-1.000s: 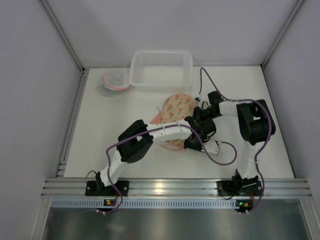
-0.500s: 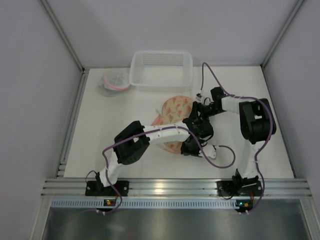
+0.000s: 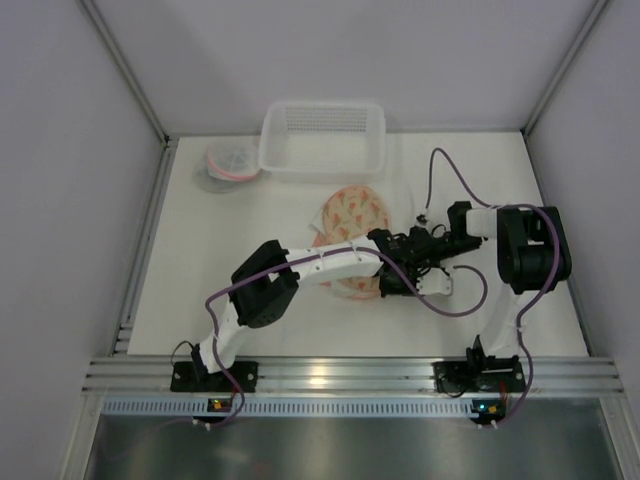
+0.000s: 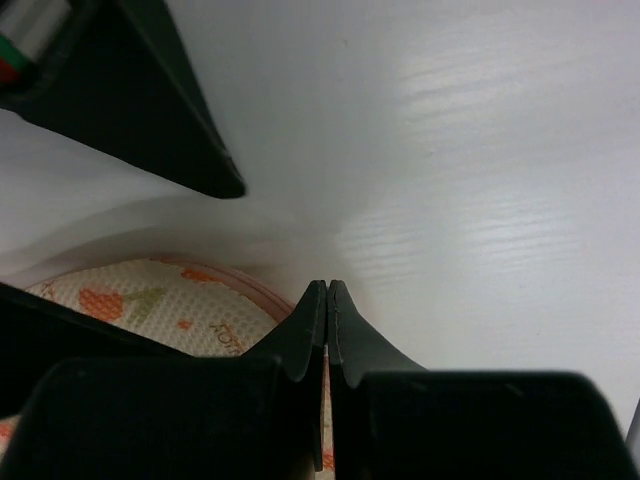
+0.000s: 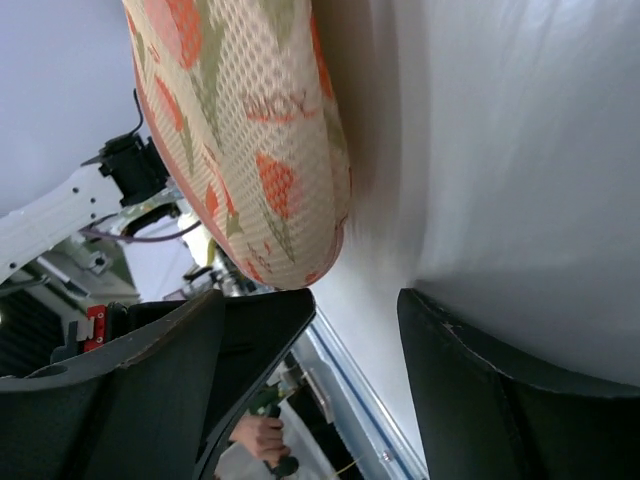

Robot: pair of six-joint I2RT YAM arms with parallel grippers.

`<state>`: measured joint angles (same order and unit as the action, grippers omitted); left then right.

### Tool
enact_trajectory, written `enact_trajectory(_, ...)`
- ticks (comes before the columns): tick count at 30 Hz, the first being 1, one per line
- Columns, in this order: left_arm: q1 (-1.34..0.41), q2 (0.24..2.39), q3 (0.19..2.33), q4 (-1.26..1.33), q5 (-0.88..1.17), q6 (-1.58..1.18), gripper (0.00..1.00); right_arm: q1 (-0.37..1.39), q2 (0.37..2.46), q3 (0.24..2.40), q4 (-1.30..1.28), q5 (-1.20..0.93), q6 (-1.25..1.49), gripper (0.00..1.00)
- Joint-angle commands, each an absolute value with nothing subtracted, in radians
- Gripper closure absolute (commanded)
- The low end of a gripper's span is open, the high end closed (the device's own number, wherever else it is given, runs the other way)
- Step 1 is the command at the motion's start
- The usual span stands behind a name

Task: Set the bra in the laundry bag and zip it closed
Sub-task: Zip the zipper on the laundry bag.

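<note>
Seen from the top camera, the laundry bag (image 3: 350,225), a round mesh pouch printed with orange flowers and edged in pink, lies flat near the middle of the white tabletop (image 3: 220,290). Whether the bra is inside it cannot be told, and the zip is too small to read. The left arm (image 3: 330,265) crosses the bag's near part, and the left hand (image 3: 398,278) sits at the bag's near right edge. The right hand (image 3: 420,245) is just beside the bag's right edge, a little farther back, close to the other hand. Beyond the bag stands a white slotted basket (image 3: 322,165), and beyond the bag to the left lies a small greyish round thing (image 3: 231,163) with a pink rim. In the left wrist camera the left hand (image 4: 327,300) has its two black fingers pressed tip to tip with no gap, right at the pink edge of the laundry bag (image 4: 150,300). Whether a fold or a zip pull is pinched there cannot be told. A black wedge (image 4: 150,110) juts in above the bag. In the right wrist camera the right hand (image 5: 355,300) stands wide, its fingers (image 5: 470,380) well apart with the other hand's black tip jutting in between them. The rounded end of the laundry bag (image 5: 250,130) lies just past the fingertips, nearer one finger. The white left arm (image 5: 60,215) shows on the bag's far side.
</note>
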<state>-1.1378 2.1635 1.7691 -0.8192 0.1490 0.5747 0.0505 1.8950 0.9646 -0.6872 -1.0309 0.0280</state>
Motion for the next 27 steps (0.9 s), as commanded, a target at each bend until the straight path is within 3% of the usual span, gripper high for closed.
enact_trajectory(1, -1.134, 2.161, 1.793, -0.704, 0.115, 0.514, 1.0, 0.08, 1.922, 0.954, -0.692, -1.112, 0.023, 0.3)
enact_trajectory(4, -1.134, 2.172, 1.802, -0.67, 0.114, 0.488, 1.0, 0.1, 1.925, 0.954, -0.67, -1.12, 0.034, 0.36)
enact_trajectory(7, -1.134, 2.18, 1.815, -0.669, 0.115, 0.483, 1.0, 0.107, 1.925, 0.956, -0.663, -1.101, 0.035, 0.52)
enact_trajectory(10, -1.134, 2.162, 1.795, -0.669, 0.147, 0.497, 1.0, 0.107, 1.93, 0.966, -0.657, -1.075, 0.038, 0.79)
enact_trajectory(11, -1.134, 2.152, 1.781, -0.667, 0.162, 0.508, 1.0, 0.106, 1.931, 0.972, -0.65, -1.069, 0.043, 0.94)
enact_trajectory(12, -1.134, 2.142, 1.766, -0.667, 0.173, 0.531, 1.0, 0.103, 1.931, 0.982, -0.65, -1.056, 0.044, 1.0)
enact_trajectory(25, -1.135, 1.98, 1.485, -0.684, 0.295, 0.609, 1.0, 0.069, 2.023, 1.172, -0.747, -0.997, -0.057, 1.0)
enact_trajectory(27, -1.134, 1.994, 1.506, -0.684, 0.273, 0.594, 1.0, 0.069, 2.02, 1.17, -0.749, -1.002, -0.052, 0.8)
